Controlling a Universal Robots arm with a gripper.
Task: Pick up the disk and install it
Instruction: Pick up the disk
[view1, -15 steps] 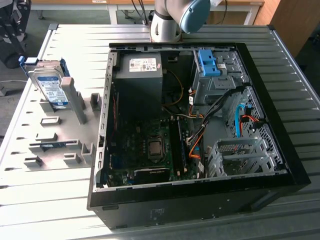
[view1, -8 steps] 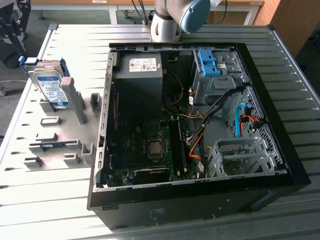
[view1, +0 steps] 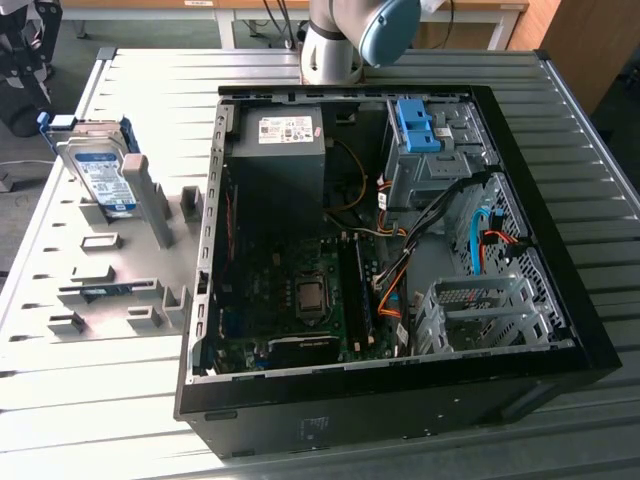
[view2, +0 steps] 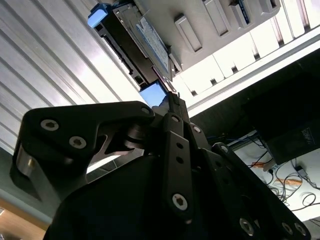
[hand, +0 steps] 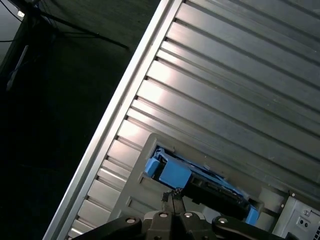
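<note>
Gripper (hand: 172, 196) hovers close to the disk (view1: 100, 175), jaws pressed together and empty; the disk stands on edge in its grey rack (view1: 120, 262) on the worktop (view1: 150, 70), beside the open computer case (view1: 400, 400). Descending like this risks jabbing the blue frame (hand: 170, 172) and tipping it

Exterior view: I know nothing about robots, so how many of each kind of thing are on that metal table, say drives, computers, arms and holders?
disk: 1
open computer case: 1
robot arm: 1
grey fixture plate: 1
Total: 4
</note>
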